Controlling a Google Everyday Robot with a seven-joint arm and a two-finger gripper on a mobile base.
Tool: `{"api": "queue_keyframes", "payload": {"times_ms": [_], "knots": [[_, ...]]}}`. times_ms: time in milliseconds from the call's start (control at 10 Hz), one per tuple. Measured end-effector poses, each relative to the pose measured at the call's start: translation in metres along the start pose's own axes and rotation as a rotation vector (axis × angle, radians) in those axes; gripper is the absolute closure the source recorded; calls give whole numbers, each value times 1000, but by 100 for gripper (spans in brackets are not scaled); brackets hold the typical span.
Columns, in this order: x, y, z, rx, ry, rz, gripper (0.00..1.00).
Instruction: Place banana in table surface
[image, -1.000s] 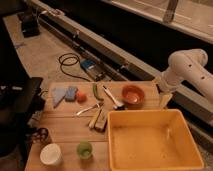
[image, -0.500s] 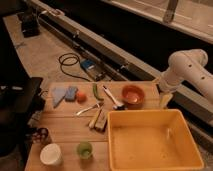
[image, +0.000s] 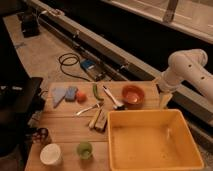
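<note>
on the table surface (image: 65, 131), no shift against the earlier views: banana (image: 98, 120) lying flat on the planks, just below the silver spoon (image: 87, 109) and just left of the yellow tub (image: 155, 142). further right, past the orange bowl (image: 132, 95), gripper (image: 165, 99) hanging at the table's far right edge, well apart from the banana, open or closed impossible to tell. judged from that stillness: already resting where wanted, with little left to do.
</note>
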Motion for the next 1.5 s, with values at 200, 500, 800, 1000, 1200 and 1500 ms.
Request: {"api": "queue_keyframes", "payload": {"times_ms": [200,500,800,1000,1200,1500], "knots": [[-16,-13,-11,22,-4,-97,20],[-82,-33,-22,41,-40,-271,20],[-158,-38,-29,52,-132,-464,20],[-179,-36,-31,54,-167,-527,20],[-179,-36,-32,54,-167,-527,20],[-179,-41,-33,48,-149,-544,20]]}}
